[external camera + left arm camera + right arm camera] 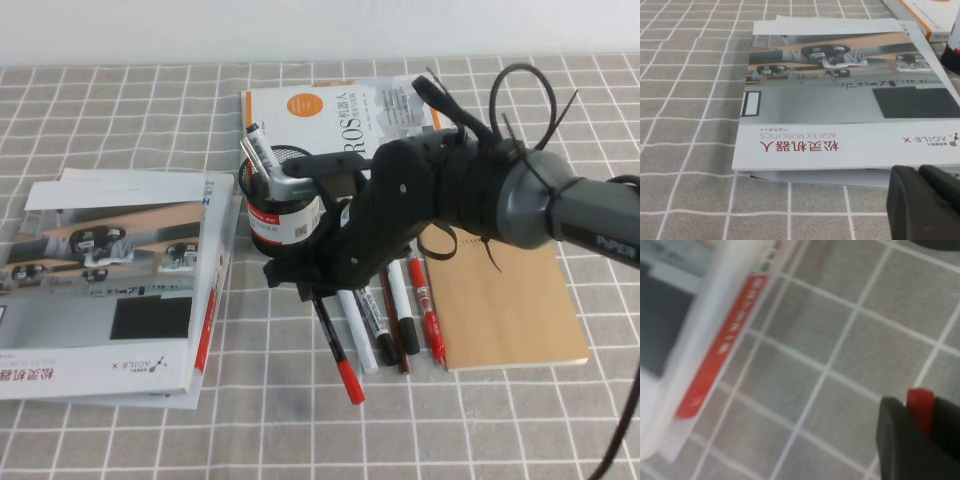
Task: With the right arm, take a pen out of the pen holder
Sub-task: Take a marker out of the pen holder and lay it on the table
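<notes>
The black mesh pen holder (283, 218) stands beside the white ROS book, with a white marker (258, 150) sticking up out of it. My right gripper (315, 290) hangs just in front of the holder, low over the cloth. It is shut on a black pen with a red cap (336, 348) that slants down toward the table's front. In the right wrist view a red end of the pen (920, 402) shows pinched between the right gripper's (922, 412) dark fingers. My left gripper (920, 176) rests shut and empty at the near edge of the AgileX booklet (840, 95).
Several pens (400, 310) lie side by side on the checked cloth, right of the held pen. A brown notebook (505, 300) lies at the right, the ROS book (340, 115) behind the holder, and the AgileX booklet (100, 290) at the left.
</notes>
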